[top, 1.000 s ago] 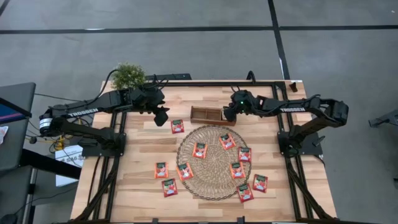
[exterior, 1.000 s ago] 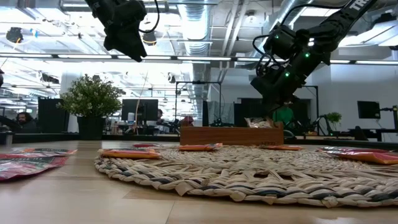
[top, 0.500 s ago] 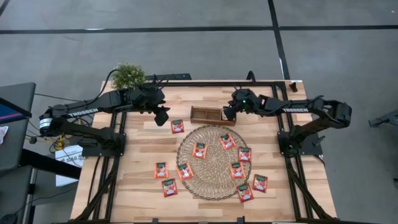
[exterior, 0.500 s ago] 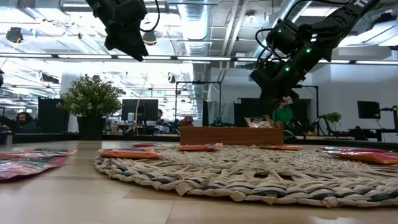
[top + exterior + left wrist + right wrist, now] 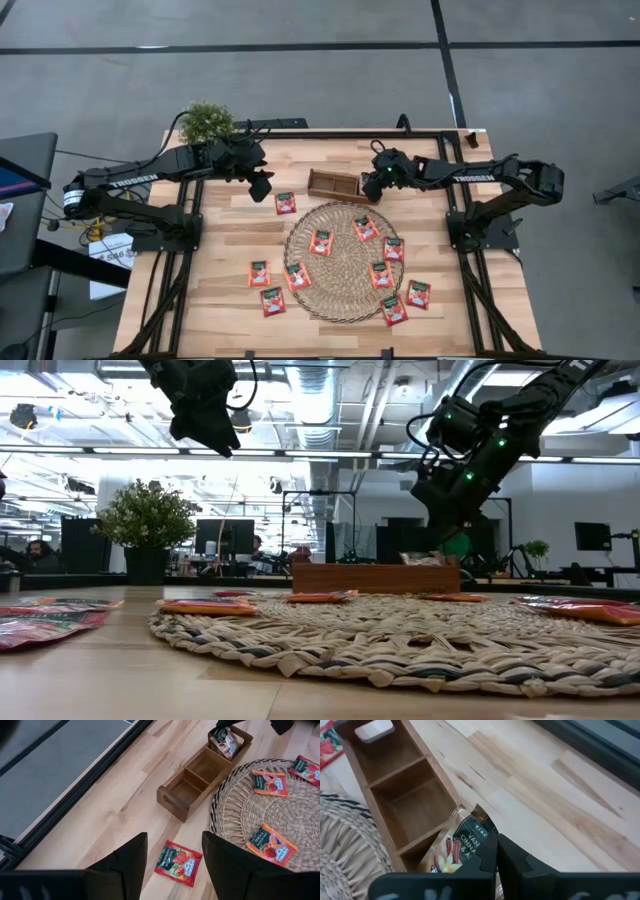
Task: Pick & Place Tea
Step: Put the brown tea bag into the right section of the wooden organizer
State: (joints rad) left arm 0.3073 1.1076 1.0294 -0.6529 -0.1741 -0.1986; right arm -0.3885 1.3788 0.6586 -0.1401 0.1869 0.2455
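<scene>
Several red-orange tea sachets lie flat on the round woven mat (image 5: 345, 265) and on the wood around it. One of them (image 5: 285, 203) is near the tray's left end. The wooden tray (image 5: 330, 184) holds a cream sachet (image 5: 462, 845) that leans in its right end compartment. My right gripper (image 5: 371, 187) hangs shut just over that compartment (image 5: 496, 851). My left gripper (image 5: 260, 186) hovers open, high above the table. In the left wrist view its fingers (image 5: 175, 836) frame the lone sachet (image 5: 177, 863) far below. My right gripper comes slanting down from the table's right, with its shut fingertips (image 5: 490, 851) at the cream sachet's upper edge (image 5: 481, 822). The fingers hide that spot, so I cannot tell whether they touch the sachet. The sachet stays leaning inside the tray.
A potted plant (image 5: 207, 122) stands at the table's far left corner, behind the left arm. The tray's other two compartments (image 5: 200, 770) hold nothing. A few sachets (image 5: 265, 287) lie on the wood near the mat's left, and others (image 5: 407, 300) near its right front.
My right gripper rose slightly, then came back down, ending a little farther toward the table's right over the tray's end compartment. The cream sachet stayed in the tray.
</scene>
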